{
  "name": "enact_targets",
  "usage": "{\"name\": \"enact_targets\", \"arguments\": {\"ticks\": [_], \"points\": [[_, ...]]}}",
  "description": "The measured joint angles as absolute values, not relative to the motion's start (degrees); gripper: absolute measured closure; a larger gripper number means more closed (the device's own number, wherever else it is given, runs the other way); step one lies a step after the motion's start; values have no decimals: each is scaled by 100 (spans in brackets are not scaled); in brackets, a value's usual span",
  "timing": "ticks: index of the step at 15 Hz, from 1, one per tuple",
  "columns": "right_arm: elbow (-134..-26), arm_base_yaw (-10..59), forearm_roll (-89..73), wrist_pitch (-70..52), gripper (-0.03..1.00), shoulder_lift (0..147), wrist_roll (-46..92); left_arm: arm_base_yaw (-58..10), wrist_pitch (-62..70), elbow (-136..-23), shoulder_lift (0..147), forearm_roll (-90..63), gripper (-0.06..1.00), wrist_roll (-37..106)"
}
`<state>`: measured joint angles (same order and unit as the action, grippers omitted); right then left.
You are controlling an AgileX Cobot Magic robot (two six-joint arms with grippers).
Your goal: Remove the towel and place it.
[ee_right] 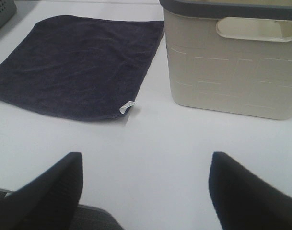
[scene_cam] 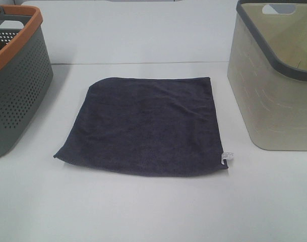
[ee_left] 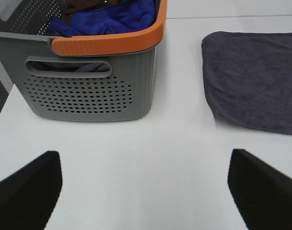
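Observation:
The dark navy-grey towel (scene_cam: 145,126) lies flat on the white table between the two baskets, its small white tag (scene_cam: 227,158) at the near right corner. The left wrist view shows the towel (ee_left: 256,76) off to one side of my left gripper (ee_left: 146,191), whose black fingers (ee_left: 28,191) stand wide apart over bare table with nothing between them. In the right wrist view the towel (ee_right: 74,67) and its tag (ee_right: 126,107) lie ahead of my right gripper (ee_right: 146,191), open and empty too. Neither gripper shows in the exterior high view.
A grey perforated basket with an orange rim (scene_cam: 17,75) stands at the left; the left wrist view shows blue cloth (ee_left: 112,19) inside it. A beige basket with a grey rim (scene_cam: 274,85) stands at the right, close to the towel's right edge.

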<state>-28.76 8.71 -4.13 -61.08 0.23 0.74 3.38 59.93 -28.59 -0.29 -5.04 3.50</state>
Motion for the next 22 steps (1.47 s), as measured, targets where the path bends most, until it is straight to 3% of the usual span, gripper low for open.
{"name": "enact_targets", "arguments": {"ticks": [22], "points": [[-2876,871,-413,-6108,24,-17,74,229,5993,-2859,-29,-498,10,304]]}}
